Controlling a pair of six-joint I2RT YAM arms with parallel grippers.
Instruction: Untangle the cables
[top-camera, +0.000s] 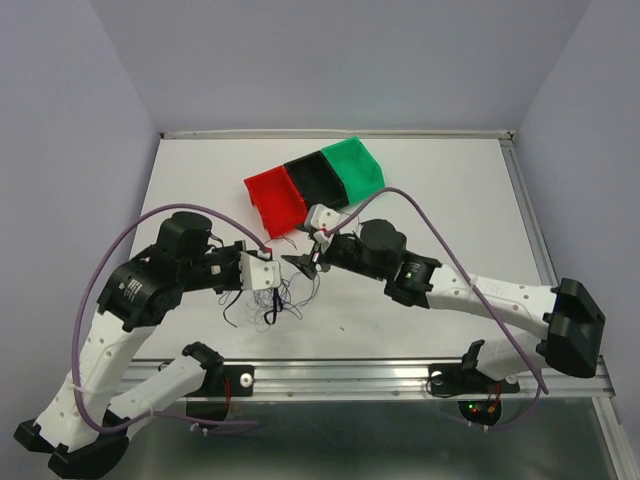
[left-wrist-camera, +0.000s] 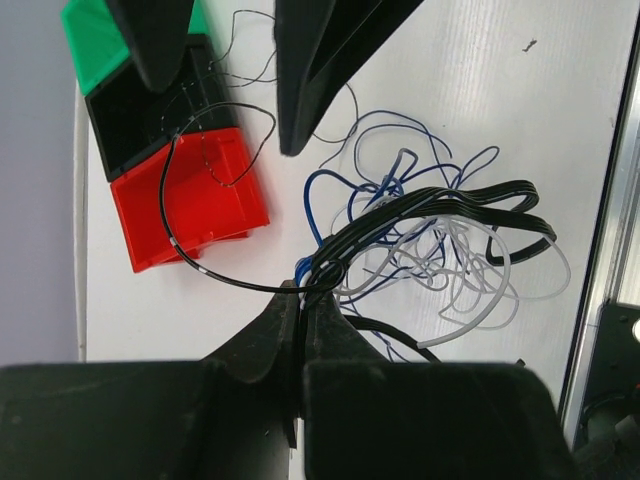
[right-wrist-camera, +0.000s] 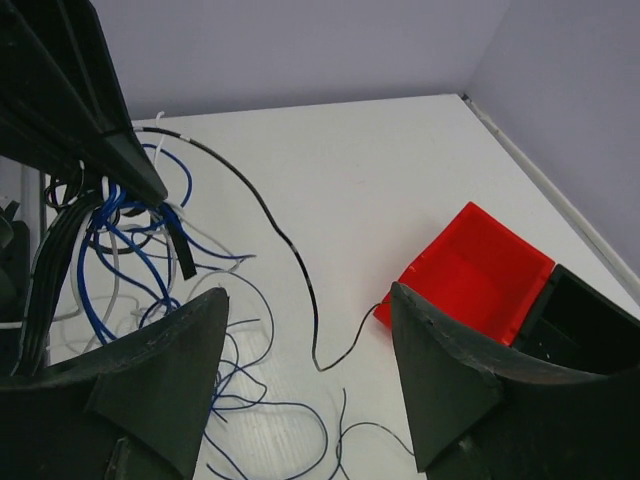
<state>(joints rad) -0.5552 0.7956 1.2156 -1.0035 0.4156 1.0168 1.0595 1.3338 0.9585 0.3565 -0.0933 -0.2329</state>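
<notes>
judging by how things lie, the job is barely past its opening step. the left end effector (left-wrist-camera: 301, 292), on the near side of the red bin (left-wrist-camera: 190, 205) toward the arm bases, has its fingers pressed tight together on a bundle of the cables (left-wrist-camera: 420, 240): several black strands and a few blue ones run straight into the pinch. just right of that grip, also on the near side of the red bin, the bulk of the cables sits as one loose scribble of dark blue, whitish and black loops, crossing over and through each other above the white surface (top-camera: 450, 200); nothing in it reads as separated. one black strand (right-wrist-camera: 290, 250) with pale bands is the exception: it leaves the pinch, arcs out of the clump and reaches toward the red bin, its far end appearing to stop just short of the bin's near wall in the right wrist view. a few hair-thin dark strands also lie by themselves between the clump and the red bin. further right, the right end effector (right-wrist-camera: 310, 295) hangs over the gap between the clump and the red bin with its fingers spread wide and nothing clamped; the banded black strand passes through the space between the open fingers, but i cannot tell whether it touches either one. so one strand looks partly drawn free, and the blue, whitish and remaining black strands are all left to pull apart and lay out singly.
</notes>
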